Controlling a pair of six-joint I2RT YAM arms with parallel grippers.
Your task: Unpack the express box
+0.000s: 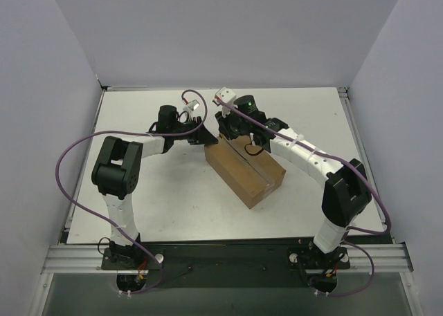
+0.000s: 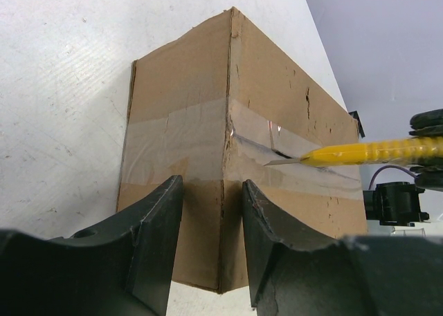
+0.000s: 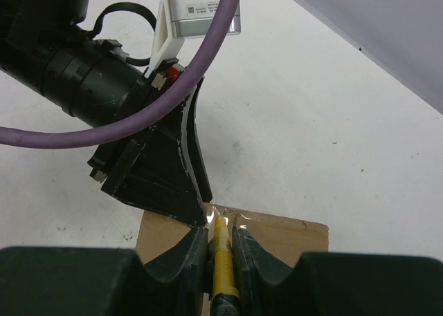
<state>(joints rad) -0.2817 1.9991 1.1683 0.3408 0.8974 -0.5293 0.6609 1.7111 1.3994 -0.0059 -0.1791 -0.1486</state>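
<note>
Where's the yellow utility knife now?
The yellow utility knife is in the right hand, blade in the express box tape at its far end, beside the left hand.

One express box [image 2: 180,136] sits at the fingertips of two grippers, the left gripper [image 2: 211,212] and right gripper [image 3: 220,236], the latter clasping one yellow knife [image 2: 374,151]

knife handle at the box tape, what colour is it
The knife handle is yellow, clearest in the left wrist view.

White, scuffed surface [image 1: 173,205] enclosed on three sides by plain pale grey walls [image 1: 228,32]; a metal rail [image 1: 69,261] lines its near edge.
</note>
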